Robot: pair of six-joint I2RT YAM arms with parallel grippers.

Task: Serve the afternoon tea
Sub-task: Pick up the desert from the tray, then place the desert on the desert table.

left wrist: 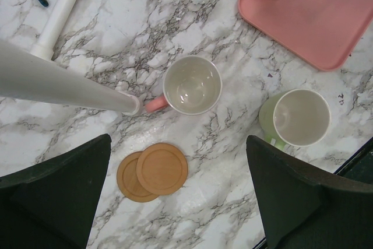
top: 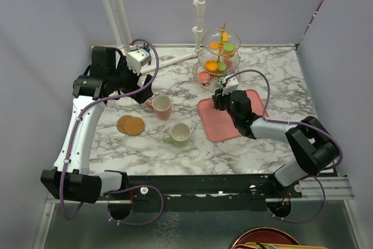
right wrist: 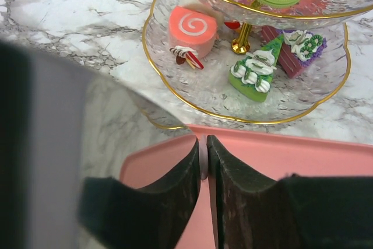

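Note:
The glass three-tier stand (top: pixel 220 56) with its gold stem stands at the back of the table, holding macarons and cakes. In the right wrist view its bottom tier (right wrist: pixel 152 56) carries a pink swirl roll (right wrist: pixel 191 24) and a green slice (right wrist: pixel 254 74). My right gripper (top: pixel 223 94) hovers over the pink tray's far edge, just in front of the stand. Its jaws (right wrist: pixel 203 139) are shut on a small pale pink thing, of which only a thin edge shows. My left gripper (left wrist: pixel 178 139) hangs wide open above the pink mug (left wrist: pixel 192 86), the pale-green mug (left wrist: pixel 301 117) and two overlapping brown coasters (left wrist: pixel 162 168).
The flat pink tray (top: pixel 224 126) lies right of the mugs, its far corner next to the stand. A white pipe (top: pixel 175 62) lies on the marble at the back left, and white uprights stand behind it. Walls close in the left, right and back sides.

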